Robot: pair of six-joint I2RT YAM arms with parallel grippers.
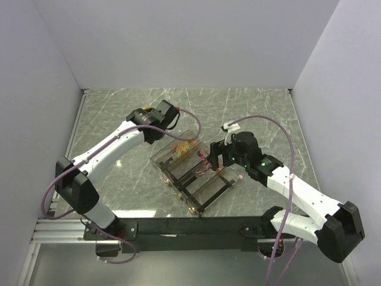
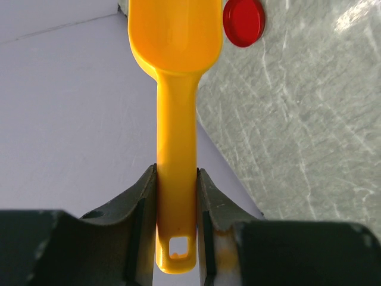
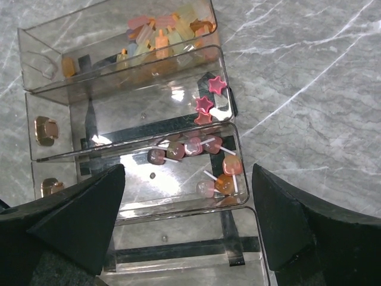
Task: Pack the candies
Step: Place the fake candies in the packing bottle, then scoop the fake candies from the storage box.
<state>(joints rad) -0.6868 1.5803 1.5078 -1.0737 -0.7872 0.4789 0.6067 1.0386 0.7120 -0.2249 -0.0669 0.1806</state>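
- Left pincer [image 2: 177,179] is clenched on the yellow scoop [image 2: 177,113] by its handle.
- Right pincer [image 3: 187,179] hangs spread wide above the clear compartment box [image 3: 36,59].
- The candies [image 3: 161,33] lie in several of its compartments.

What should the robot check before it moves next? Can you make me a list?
1. The left claw is shut on the yellow scoop handle: ok.
2. The handle sits straight between the fingers: ok.
3. Candy in the scoop: none shows, but the tip is cut off: cannot tell.
4. The right claw is open above the clear box: ok.
5. The candies sit inside the box's compartments: ok.
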